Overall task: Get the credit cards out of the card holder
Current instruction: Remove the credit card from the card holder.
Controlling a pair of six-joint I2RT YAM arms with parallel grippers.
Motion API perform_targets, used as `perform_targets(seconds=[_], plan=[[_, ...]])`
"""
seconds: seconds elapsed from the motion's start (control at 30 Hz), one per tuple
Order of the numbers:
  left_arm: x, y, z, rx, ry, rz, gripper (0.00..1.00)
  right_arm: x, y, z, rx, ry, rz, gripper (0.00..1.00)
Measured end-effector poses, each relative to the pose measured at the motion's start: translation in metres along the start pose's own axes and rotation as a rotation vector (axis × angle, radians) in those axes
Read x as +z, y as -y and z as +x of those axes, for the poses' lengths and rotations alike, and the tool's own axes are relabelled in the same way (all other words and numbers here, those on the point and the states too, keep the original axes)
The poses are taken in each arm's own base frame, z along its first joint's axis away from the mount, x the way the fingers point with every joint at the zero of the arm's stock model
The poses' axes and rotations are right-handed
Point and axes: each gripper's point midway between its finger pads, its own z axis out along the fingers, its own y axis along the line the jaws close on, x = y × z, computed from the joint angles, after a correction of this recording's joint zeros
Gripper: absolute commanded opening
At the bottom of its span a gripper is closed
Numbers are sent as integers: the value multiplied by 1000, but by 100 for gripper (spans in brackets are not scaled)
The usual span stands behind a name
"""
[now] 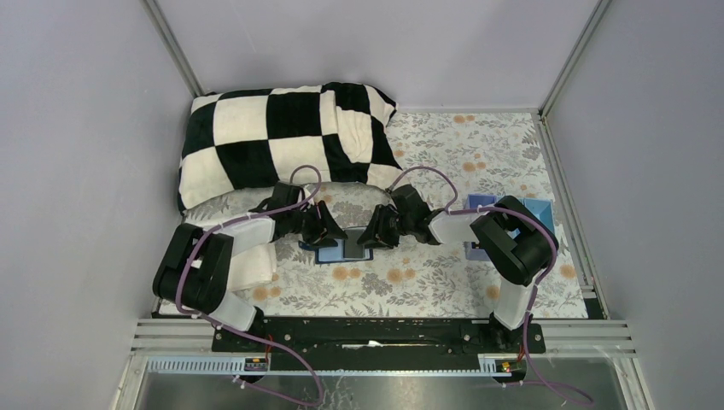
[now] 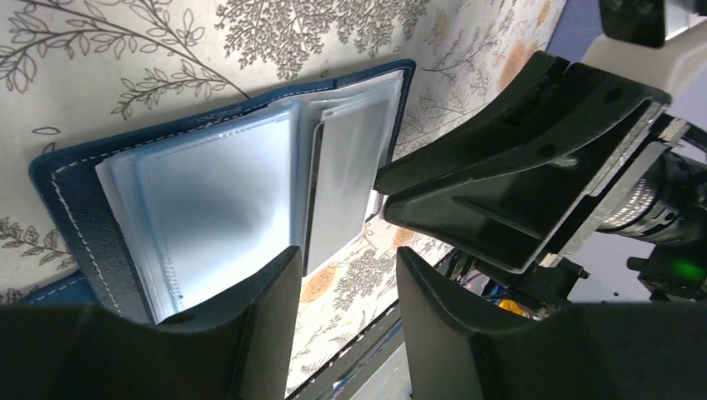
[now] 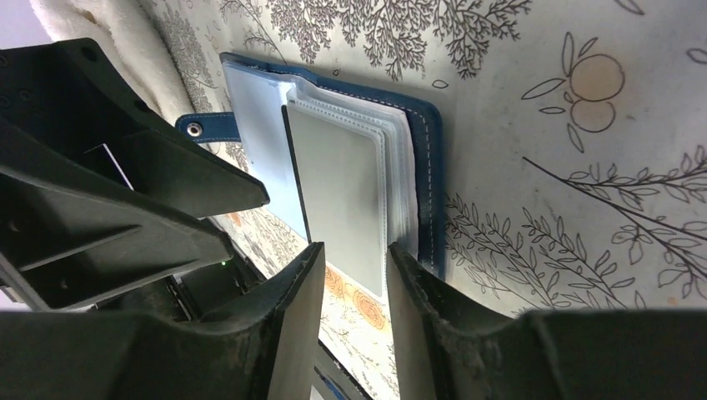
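Observation:
The card holder (image 1: 335, 250) lies open on the floral cloth between my two grippers, navy rim up and clear sleeves fanned. In the left wrist view the card holder (image 2: 92, 217) shows a grey card (image 2: 350, 167) in a sleeve. My left gripper (image 2: 346, 287) is open over the holder's near edge, nothing between its fingers. In the right wrist view the same grey card (image 3: 342, 192) lies within the card holder (image 3: 427, 175) by my right gripper (image 3: 354, 254), which is open, the card's end showing in the gap. The closure tab (image 3: 208, 127) points left.
A black-and-white checkered pillow (image 1: 282, 141) lies at the back left. A light-blue compartment tray (image 1: 512, 213) sits at the right behind my right arm. A white towel (image 1: 248, 265) lies under my left arm. Grey walls close in the floral cloth (image 1: 444, 273) on three sides.

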Motion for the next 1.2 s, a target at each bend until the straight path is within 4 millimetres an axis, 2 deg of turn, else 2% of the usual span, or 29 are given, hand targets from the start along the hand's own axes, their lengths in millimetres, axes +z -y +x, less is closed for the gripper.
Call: perform_targets(seconds=[0.1,0.4,1.2], plan=[[4,-5,1,-21,2,-1,42,0,2,-1,-4,-1,17,37],[8,-5,-3,-24,20,11,34,-3,7,-5,-21,23,59,33],[15,-13,-3,-37,8,-5,33,-4,-4,-9,-44,32,23,32]])
